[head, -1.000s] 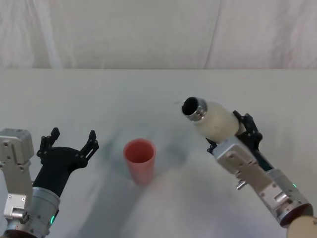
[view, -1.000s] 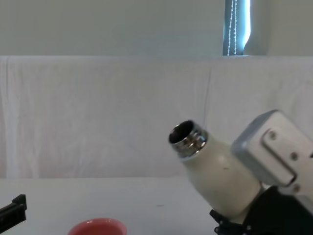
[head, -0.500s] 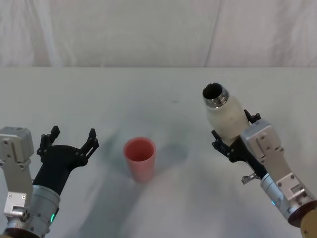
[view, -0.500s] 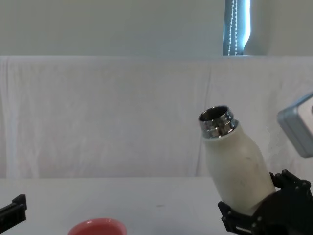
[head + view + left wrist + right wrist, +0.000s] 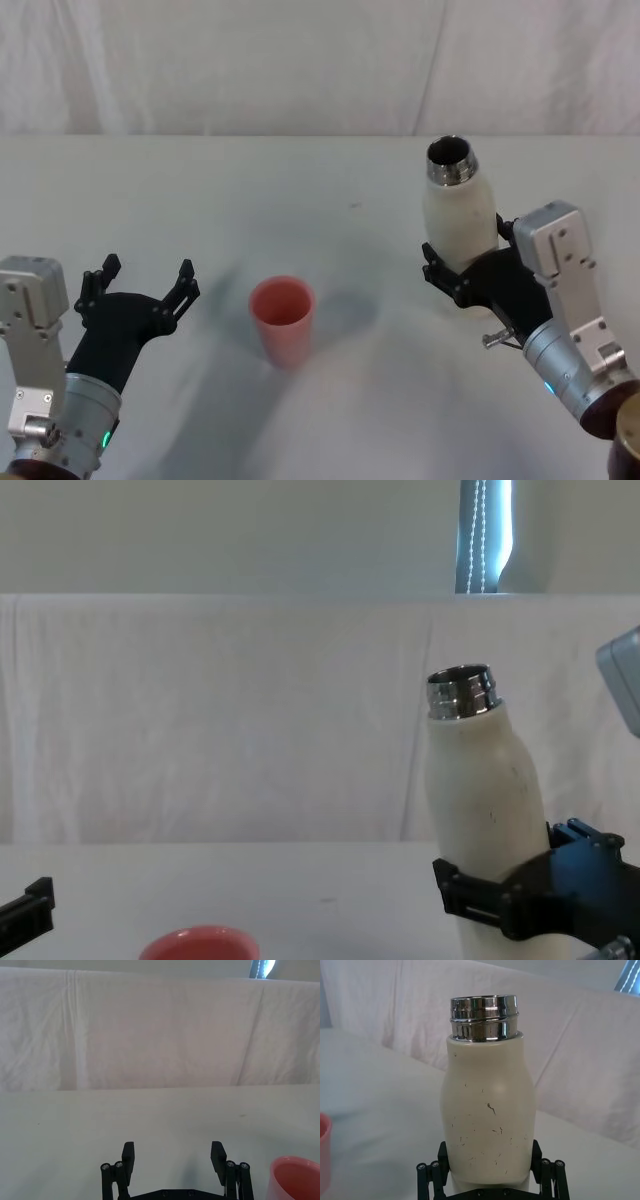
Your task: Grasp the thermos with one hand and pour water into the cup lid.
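Left pincer (image 5: 140,285): your left pincer hovers low over the left side of the desk (image 5: 320,190), its fingers spread wide with nothing between them.
Cup lid (image 5: 282,322): you see it upright on the desk near the middle, just right of the left pincer and apart from it; its mouth faces up.
Thermos (image 5: 458,212): it stands nearly upright, well to the right of the cup lid, steel neck open at the top.
Right pincer (image 5: 470,270): your right pincer grips the thermos around its lower body, fingers on both sides.

Soft even light, faint shadows
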You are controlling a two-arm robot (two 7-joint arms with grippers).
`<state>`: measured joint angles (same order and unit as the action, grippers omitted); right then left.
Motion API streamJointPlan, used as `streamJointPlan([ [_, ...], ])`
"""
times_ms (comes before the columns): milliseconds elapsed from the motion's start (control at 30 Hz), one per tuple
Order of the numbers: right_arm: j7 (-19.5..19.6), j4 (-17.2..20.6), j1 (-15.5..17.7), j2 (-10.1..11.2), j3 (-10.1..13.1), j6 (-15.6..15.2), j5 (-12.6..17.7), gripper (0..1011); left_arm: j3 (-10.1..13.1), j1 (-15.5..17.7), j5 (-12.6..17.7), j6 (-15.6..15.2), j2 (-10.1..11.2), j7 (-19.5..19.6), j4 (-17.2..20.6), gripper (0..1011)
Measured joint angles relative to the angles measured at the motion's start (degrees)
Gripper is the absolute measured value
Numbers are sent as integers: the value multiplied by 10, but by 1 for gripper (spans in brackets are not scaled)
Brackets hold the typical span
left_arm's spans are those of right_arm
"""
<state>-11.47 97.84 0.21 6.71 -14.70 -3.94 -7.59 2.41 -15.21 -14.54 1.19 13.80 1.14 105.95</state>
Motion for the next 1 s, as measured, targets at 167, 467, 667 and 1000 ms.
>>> streamJointPlan([
  [167,-8,-3,-7,-5,4,-14,30,960,0,0,0,0,0,0,0,1001],
  [467,-21,-15,-19,-12,4,-28,83,960,0,0,0,0,0,0,0,1001],
  [667,-18,-24,-28,-15,-1,-34,101,960,0,0,0,0,0,0,0,1001],
  [1000,-5,-39,-38,-18,-7,-35,121,960,0,0,0,0,0,0,0,1001],
])
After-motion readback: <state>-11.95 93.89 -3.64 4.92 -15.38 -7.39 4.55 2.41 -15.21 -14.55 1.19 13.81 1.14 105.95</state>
